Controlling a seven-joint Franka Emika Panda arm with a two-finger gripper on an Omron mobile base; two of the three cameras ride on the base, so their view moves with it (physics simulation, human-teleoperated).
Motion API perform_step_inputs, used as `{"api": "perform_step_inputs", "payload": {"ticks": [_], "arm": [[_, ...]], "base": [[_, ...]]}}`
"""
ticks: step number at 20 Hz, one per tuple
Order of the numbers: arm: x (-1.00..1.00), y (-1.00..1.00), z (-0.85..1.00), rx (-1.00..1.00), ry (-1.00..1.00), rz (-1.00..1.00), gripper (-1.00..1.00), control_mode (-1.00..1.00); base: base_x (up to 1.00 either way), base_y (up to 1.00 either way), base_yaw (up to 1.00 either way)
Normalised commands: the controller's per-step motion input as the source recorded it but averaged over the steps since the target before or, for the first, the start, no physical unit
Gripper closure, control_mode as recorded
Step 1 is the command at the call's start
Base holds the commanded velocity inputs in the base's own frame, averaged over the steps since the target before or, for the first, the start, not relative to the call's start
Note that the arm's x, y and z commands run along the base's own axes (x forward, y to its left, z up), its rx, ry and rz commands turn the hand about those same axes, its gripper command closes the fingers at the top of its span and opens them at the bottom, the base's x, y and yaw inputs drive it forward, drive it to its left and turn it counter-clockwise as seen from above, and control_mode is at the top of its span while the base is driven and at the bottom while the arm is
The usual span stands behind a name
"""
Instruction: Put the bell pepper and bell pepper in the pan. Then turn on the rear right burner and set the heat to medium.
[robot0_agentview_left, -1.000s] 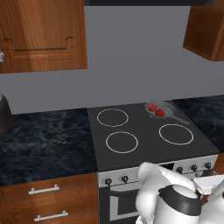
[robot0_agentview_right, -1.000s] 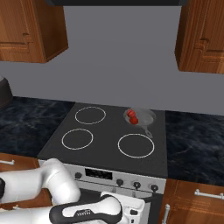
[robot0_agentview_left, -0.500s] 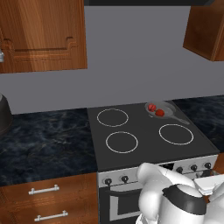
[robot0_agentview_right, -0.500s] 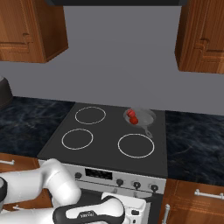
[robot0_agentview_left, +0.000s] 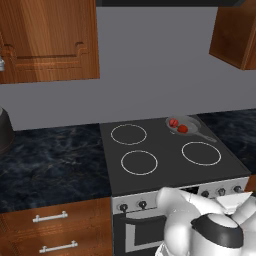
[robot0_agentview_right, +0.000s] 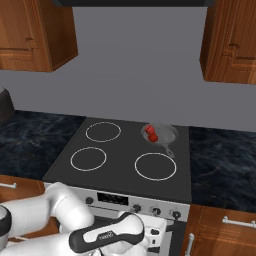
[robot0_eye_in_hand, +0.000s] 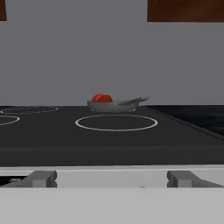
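Red bell peppers (robot0_agentview_left: 177, 126) sit unmoved in the pan (robot0_agentview_left: 186, 126) — fingers (robot0_eye_in_hand: 41, 178) stay apart near the knobs (robot0_agentview_right: 156, 211), burner unlit.

Grey wall (robot0_agentview_left: 150, 65), wooden cabinets (robot0_agentview_left: 47, 40), dark marbled counter (robot0_agentview_left: 55, 160), drawers (robot0_agentview_left: 50, 230) below.

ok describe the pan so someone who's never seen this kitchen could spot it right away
Find the black glass cooktop set into the dark marbled counter. The pan sits on its rear right burner, nearest the wall. It is the small shallow grey one with a long thin handle, and it alone holds the two red bell peppers.
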Motion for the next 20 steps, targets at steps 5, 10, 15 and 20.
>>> {"api": "perform_step_inputs", "payload": {"ticks": [5,10,15,20], "arm": [[0.15,0.0,-0.12,0.0,0.0,0.0,-1.0,-1.0],[0.0,-0.04,-0.36,0.0,0.0,0.0,-1.0,-1.0],[0.0,-0.16,-0.29,0.0,0.0,0.0,-1.0,-1.0],[0.0,-0.28,-0.07,0.0,0.0,0.0,-1.0,-1.0]], "base": [[0.0,0.0,0.0],[0.0,0.0,0.0],[0.0,0.0,0.0],[0.0,0.0,0.0]]}}
